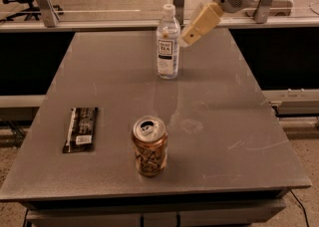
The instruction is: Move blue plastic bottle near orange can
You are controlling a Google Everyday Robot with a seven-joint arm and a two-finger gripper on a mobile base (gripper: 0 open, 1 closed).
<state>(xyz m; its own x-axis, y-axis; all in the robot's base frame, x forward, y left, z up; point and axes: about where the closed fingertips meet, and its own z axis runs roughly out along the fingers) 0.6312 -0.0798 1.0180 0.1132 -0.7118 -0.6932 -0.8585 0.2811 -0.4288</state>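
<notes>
The blue plastic bottle (168,42) stands upright at the far middle of the grey table (239,121), clear with a white cap and a white-and-dark-blue label. The orange can (149,146) stands upright near the front edge, well apart from the bottle. My gripper (195,31) hangs above the table just right of the bottle's upper half, close to it but apart, coming in from the arm at the top right.
A flat black snack wrapper (81,129) lies at the front left of the table. A rail with metal posts (42,2) runs behind the table's far edge. The table drops off to the right.
</notes>
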